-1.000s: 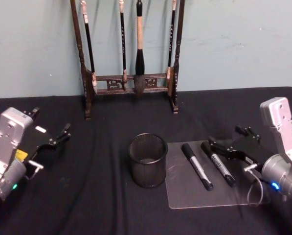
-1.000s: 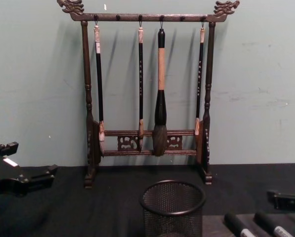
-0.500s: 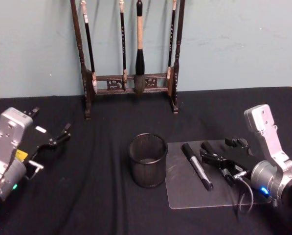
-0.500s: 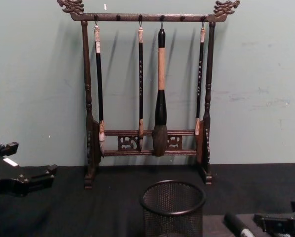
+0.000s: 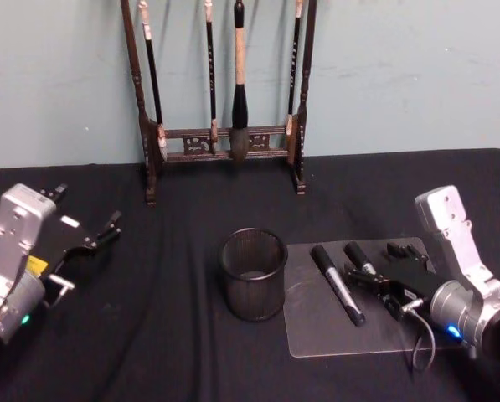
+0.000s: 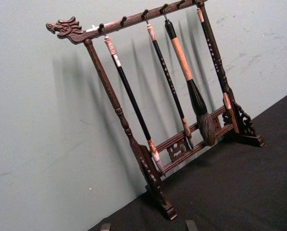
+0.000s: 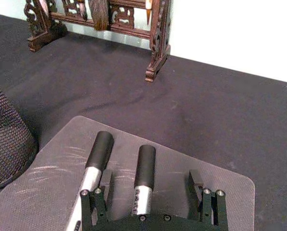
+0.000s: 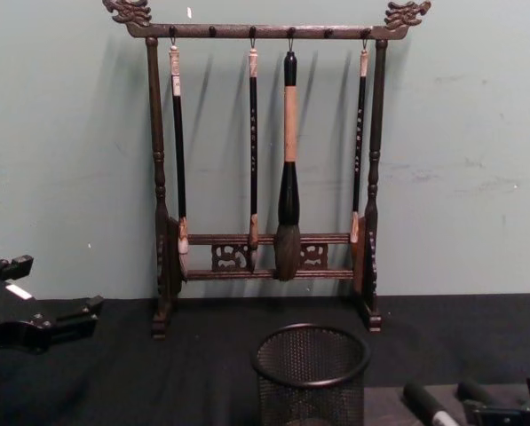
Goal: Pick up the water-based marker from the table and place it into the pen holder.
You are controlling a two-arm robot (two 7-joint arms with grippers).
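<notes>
Straddling the far marker [image 7: 145, 161], your right gripper [image 7: 149, 179] is sitting low over the mat [image 5: 317, 335], out to the right of the pen holder [image 5: 252, 275]. Its jaws are standing wide apart, with one finger [image 7: 105, 179] on each side of the barrel. In the right wrist view a gap is showing on both sides, so you're not clamping anything: it's spread and gripping nothing.

The far marker is lying flat on the mat, well apart from the pen holder, with its black cap end pointing toward the brush rack [image 5: 224, 138]. The near marker [image 5: 337, 286] is lying alongside it, between it and the pen holder, roughly parallel and not touching it. The finger on the pen holder side is sitting in the gap between the two markers, just beside the near marker's barrel.

The pen holder is standing upright on the table [image 5: 166, 352], just beside the mat's edge. In the chest view both marker caps are showing low down, just right of the pen holder.

Your left gripper [image 5: 89, 209] is hanging over the table, well apart from the pen holder on its left side. Its jaws are spread too and are holding nothing. Its wrist camera is facing the brush rack.

The brush rack is standing behind the pen holder, against the wall, with four brushes hanging from its top bar.
</notes>
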